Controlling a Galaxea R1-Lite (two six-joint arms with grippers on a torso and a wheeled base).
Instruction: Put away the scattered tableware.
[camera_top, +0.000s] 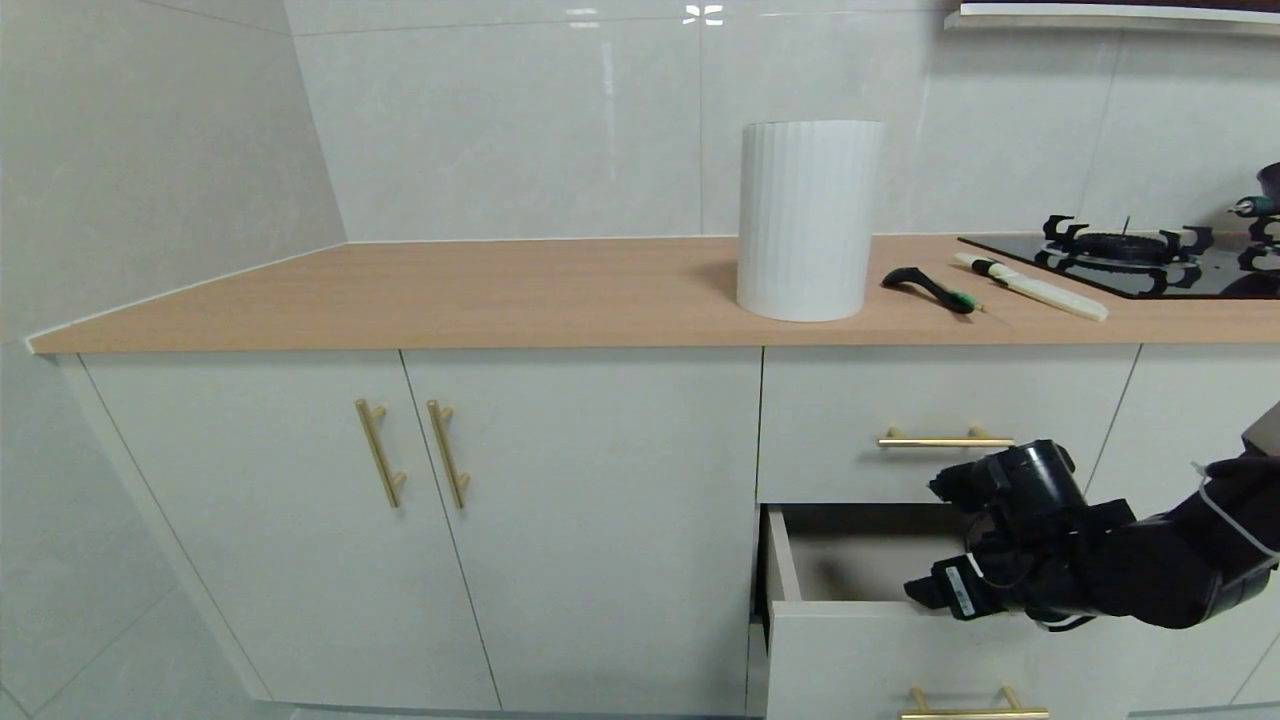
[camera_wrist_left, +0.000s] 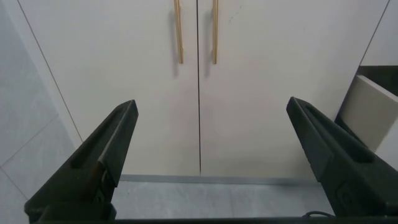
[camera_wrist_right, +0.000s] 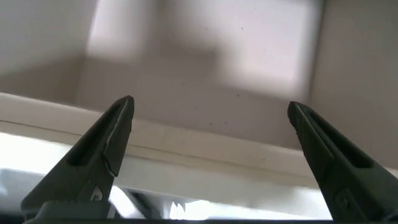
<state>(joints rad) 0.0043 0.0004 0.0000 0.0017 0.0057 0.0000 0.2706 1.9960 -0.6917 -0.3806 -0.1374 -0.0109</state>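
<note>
On the wooden counter (camera_top: 500, 290) lie a black-handled peeler (camera_top: 928, 288) and a white knife (camera_top: 1032, 286), just right of a tall white ribbed holder (camera_top: 808, 220). Below them a drawer (camera_top: 780, 560) stands pulled out, and its inside looks bare. My right gripper (camera_top: 940, 540) hangs open over the drawer's front edge with nothing between its fingers; in the right wrist view this gripper (camera_wrist_right: 210, 106) faces the drawer's pale inner wall (camera_wrist_right: 205, 74). My left gripper (camera_wrist_left: 211, 104) is open and empty, low in front of the double cabinet doors (camera_wrist_left: 199, 93).
A black gas hob (camera_top: 1130, 255) sits at the counter's right end. Gold bar handles (camera_top: 380, 452) stick out from the cabinet doors, and another handle (camera_top: 945, 440) from the shut drawer above the open one. A tiled wall closes off the left side.
</note>
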